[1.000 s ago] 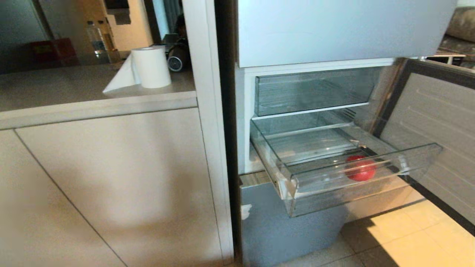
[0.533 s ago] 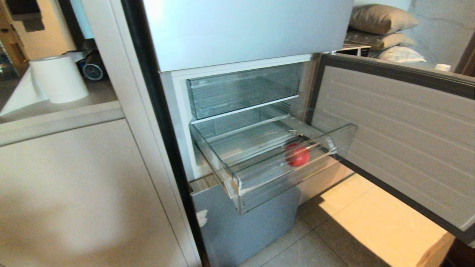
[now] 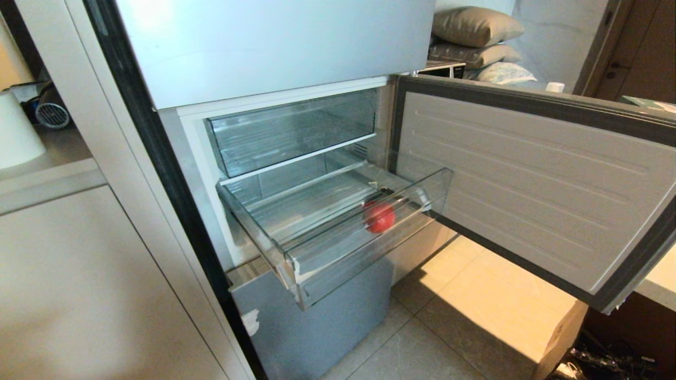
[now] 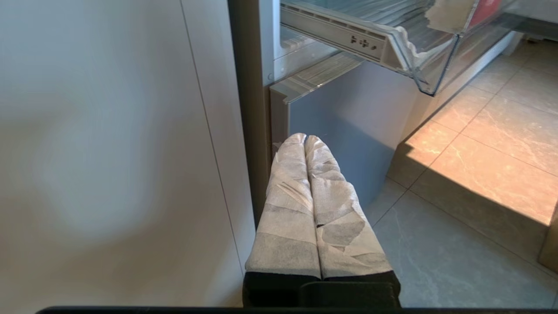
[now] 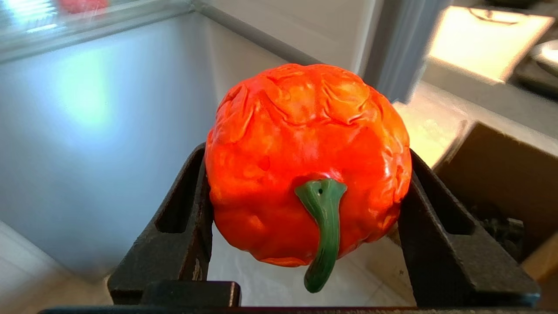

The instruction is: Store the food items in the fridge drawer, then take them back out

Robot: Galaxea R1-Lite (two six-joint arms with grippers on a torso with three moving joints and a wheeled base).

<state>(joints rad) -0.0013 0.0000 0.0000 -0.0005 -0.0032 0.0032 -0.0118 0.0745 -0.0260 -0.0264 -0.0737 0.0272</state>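
Note:
The fridge drawer (image 3: 359, 247), clear plastic with a ribbed floor, stands pulled out of the open fridge. One round red food item (image 3: 379, 217) lies in it near the front right. My right gripper (image 5: 307, 168) is shut on a second food item (image 5: 305, 122), an orange-red wrinkled fruit with a green stem, held low in front of the fridge. My left gripper (image 4: 305, 138) is shut and empty, its fingers wrapped in white, low beside the fridge's bottom corner and below the fridge drawer (image 4: 418, 56). Neither arm shows in the head view.
Above the pulled-out drawer sits another clear drawer (image 3: 290, 132), pushed in. The fridge door (image 3: 528, 179) stands wide open to the right. A cardboard box (image 3: 560, 327) is on the tiled floor under it. Pale cabinets (image 3: 79, 274) fill the left.
The whole head view has slid left as the camera turned right; the counter and paper roll are nearly out of frame. The red food item lies in the same spot in the drawer.

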